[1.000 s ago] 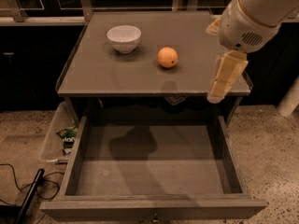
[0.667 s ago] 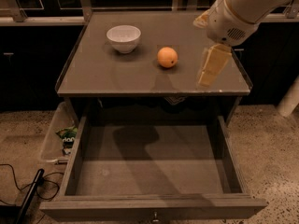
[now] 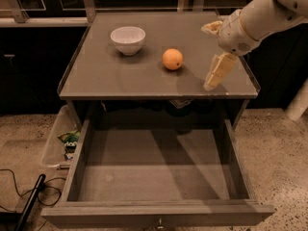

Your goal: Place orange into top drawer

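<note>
The tabletop carries two items: a white bowl at the rear left and the orange near the centre, well apart from the bowl and resting on the bare surface. No object stands between the orange and my pincer. Below the tabletop, the top drawer is pulled fully out toward the camera; its flat grey bottom is exposed and its front panel lies at the lower edge of the view. To the left of the drawer, on the speckled floor, stands a clear plastic bin containing a small green item; a black cable lies in front of it. My arm enters from the upper right. My pincer points downward over the front right part of the tabletop, to the right of the orange and apart from it. The orange is not in its grasp. My pincer is fully open, and its tip does not touch the tabletop.
</note>
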You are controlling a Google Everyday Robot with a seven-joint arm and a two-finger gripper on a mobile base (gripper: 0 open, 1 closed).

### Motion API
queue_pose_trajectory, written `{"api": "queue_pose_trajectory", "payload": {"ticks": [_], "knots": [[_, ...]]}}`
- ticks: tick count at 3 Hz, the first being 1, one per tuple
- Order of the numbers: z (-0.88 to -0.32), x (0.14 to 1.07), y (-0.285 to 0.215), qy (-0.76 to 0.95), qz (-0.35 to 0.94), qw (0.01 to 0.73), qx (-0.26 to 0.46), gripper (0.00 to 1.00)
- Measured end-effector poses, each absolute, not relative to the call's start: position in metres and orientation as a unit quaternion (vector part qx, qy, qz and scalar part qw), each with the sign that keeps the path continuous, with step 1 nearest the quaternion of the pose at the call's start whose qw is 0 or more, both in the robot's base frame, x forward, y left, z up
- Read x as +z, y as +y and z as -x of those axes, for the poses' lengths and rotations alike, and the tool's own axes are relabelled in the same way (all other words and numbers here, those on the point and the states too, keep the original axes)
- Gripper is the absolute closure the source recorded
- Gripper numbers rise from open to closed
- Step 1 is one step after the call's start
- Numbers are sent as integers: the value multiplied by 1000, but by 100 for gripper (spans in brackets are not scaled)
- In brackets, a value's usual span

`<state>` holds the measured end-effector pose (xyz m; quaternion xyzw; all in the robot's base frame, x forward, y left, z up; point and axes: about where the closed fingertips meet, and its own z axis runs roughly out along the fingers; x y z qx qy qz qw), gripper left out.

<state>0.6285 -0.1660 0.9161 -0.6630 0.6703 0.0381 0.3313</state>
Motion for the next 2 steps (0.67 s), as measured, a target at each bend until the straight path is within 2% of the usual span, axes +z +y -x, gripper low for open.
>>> {"api": "queue_pose_trajectory", "payload": {"ticks": [2], "knots": [[-632, 911, -165, 674, 658, 333, 47, 0]]}}
